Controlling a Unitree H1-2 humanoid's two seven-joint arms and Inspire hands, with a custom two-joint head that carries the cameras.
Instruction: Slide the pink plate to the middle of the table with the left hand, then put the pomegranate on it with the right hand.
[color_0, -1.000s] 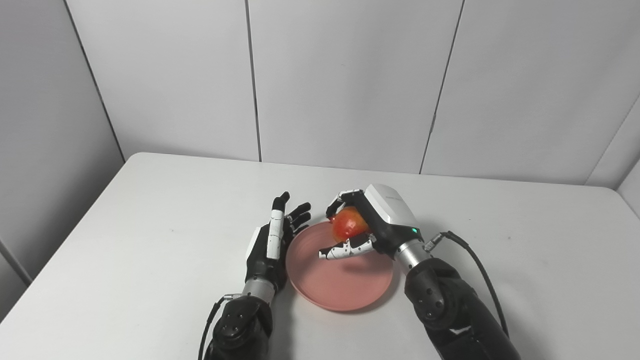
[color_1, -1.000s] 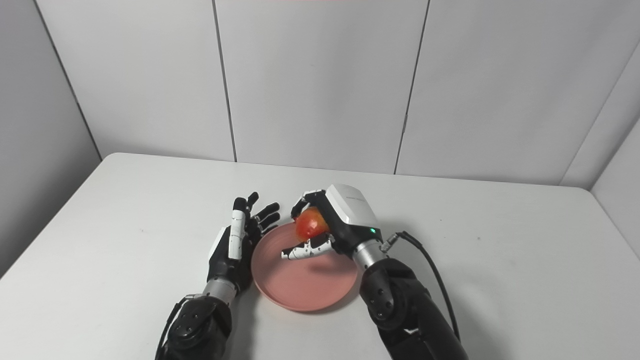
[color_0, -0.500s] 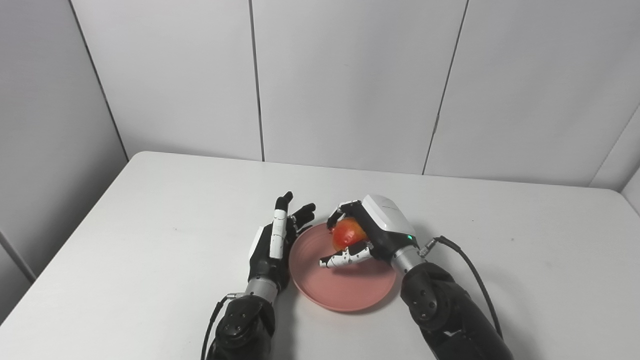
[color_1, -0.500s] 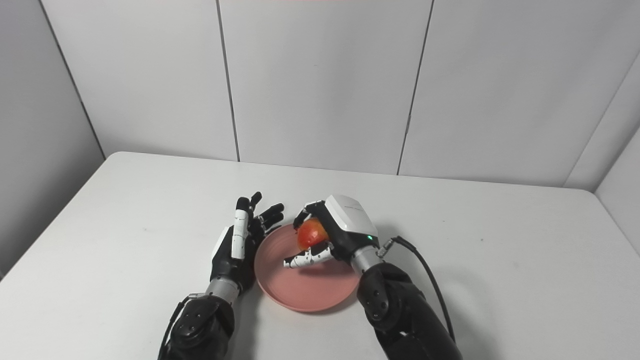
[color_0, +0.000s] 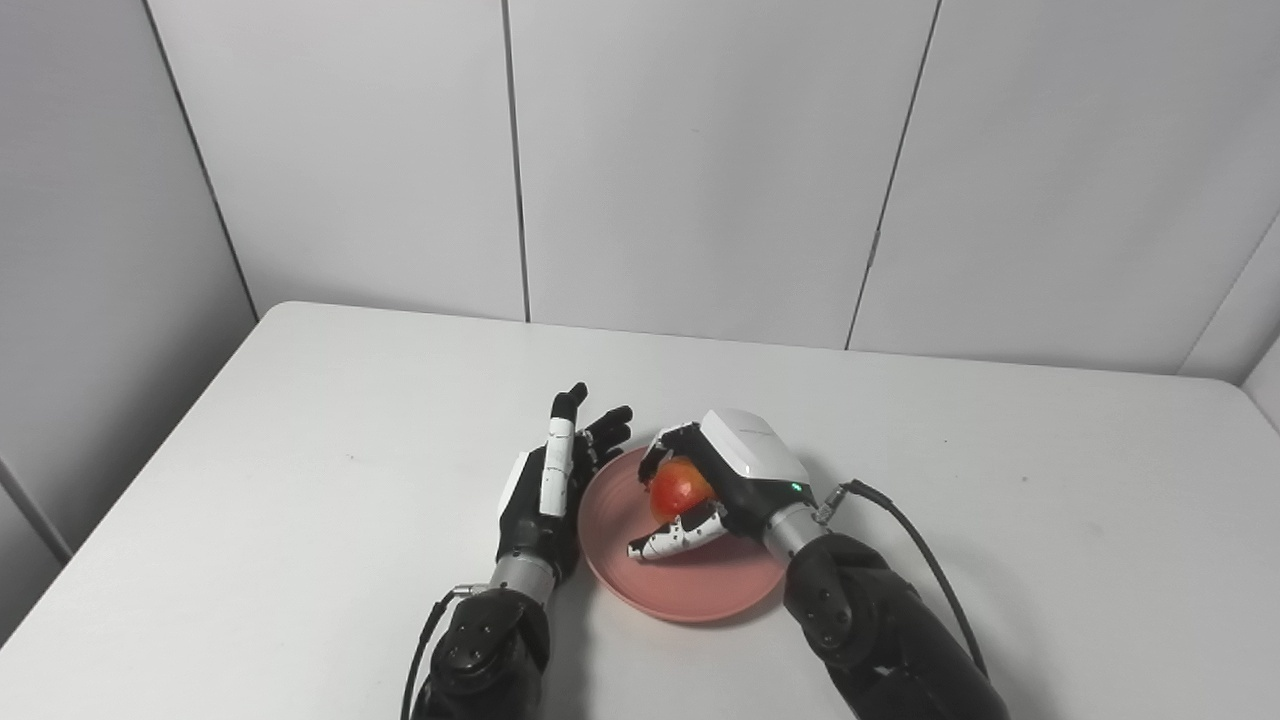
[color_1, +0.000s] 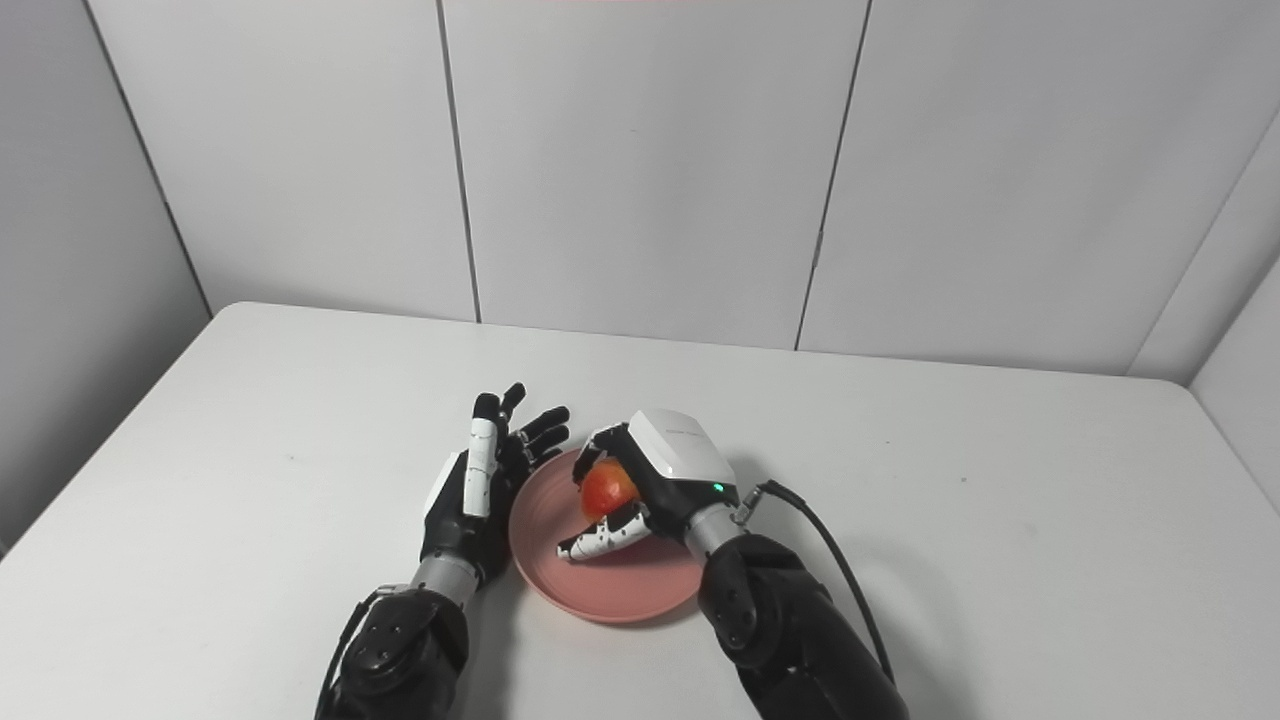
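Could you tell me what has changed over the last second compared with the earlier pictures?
The right hand, still shut on the pomegranate, has come down and toward the robot, lower over the pink plate; whether the fruit touches it is unclear. The camera also shifted slightly. The left hand stays open beside the plate's left rim, and the plate appears unmoved.

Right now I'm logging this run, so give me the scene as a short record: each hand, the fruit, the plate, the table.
left hand: open, fingers apart, at the plate's left rim, holding nothing
right hand: shut on the pomegranate, over the plate
pomegranate: red-orange, held in the fingers; contact with the plate cannot be told
pink plate: flat on the table, near the middle, otherwise bare
table: white, nothing else seen on it
task stage: plate in place, fruit not yet released
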